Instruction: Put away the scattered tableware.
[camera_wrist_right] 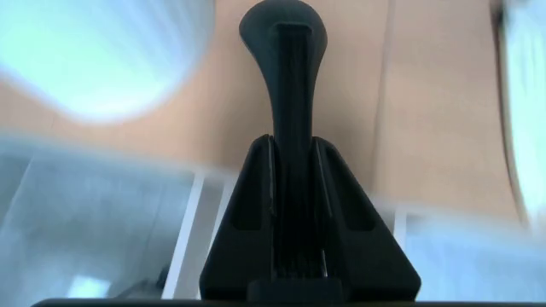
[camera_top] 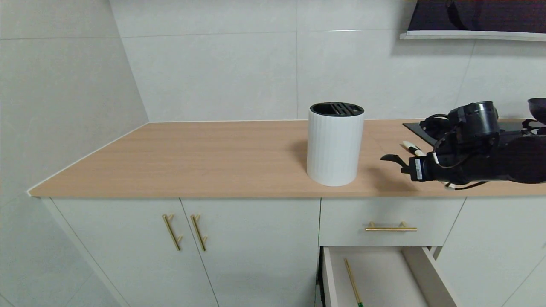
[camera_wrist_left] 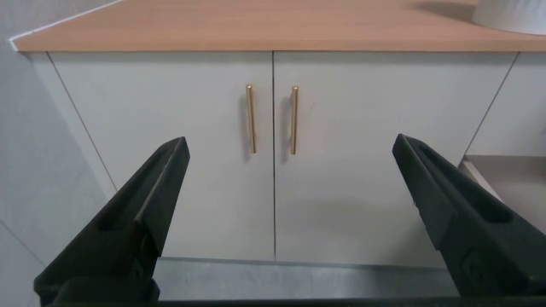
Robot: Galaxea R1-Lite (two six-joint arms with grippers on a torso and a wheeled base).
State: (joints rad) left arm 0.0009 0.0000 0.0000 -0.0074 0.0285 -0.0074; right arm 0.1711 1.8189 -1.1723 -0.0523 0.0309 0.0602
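Tableware on my screen: a pale-handled utensil [camera_top: 412, 148] lies on the countertop [camera_top: 213, 157], just behind my right gripper [camera_top: 389, 158], whose fingers are closed on something black. A chopstick [camera_top: 352, 277] lies in the open drawer [camera_top: 426, 277] below. The white holder [camera_top: 335, 145] stands upright near those fingers. My left gripper [camera_wrist_left: 290, 149] is spread wide, facing the cabinet doors [camera_wrist_left: 358, 170]

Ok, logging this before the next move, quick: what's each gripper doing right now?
Left gripper: open, empty.
Right gripper: closed, holding something black.
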